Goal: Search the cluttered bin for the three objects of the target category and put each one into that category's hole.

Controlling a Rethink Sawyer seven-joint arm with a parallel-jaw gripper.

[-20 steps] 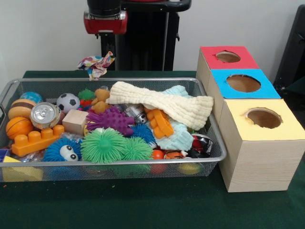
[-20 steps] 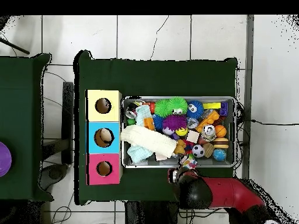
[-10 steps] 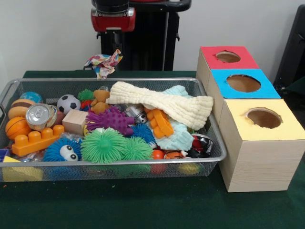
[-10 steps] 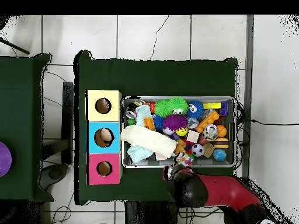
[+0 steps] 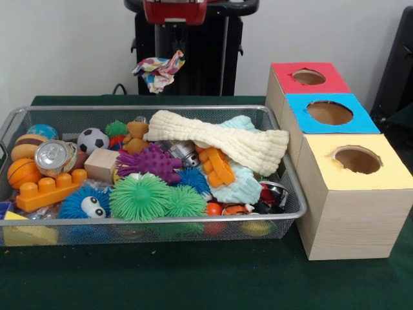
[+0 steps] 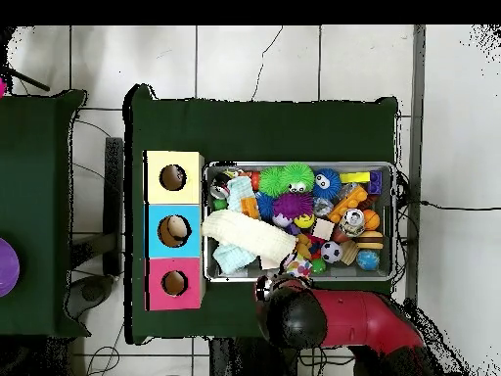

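My gripper [image 5: 169,57] hangs from the red arm head at the top of the front view. It is shut on a crumpled white cloth with coloured dots. It holds the cloth in the air behind the far rim of the wire mesh bin [image 5: 155,108]. The bin also shows in the overhead view [image 6: 298,164]. The yellow-faced box [image 5: 387,171] with its round hole [image 5: 357,159] stands nearest the camera at the bin's right end. It is well to the right of the cloth. No other dotted cloth shows in the clutter.
A blue-faced box [image 5: 352,123] and a red-faced box [image 5: 284,70] stand in a row behind the yellow one. A cream knitted cloth [image 5: 219,139] lies across the bin over a light blue cloth. The red arm [image 6: 362,321] lies beside the bin.
The gripper has moved to the right in the front view, toward the boxes, and a little higher, carrying the dotted cloth with it.
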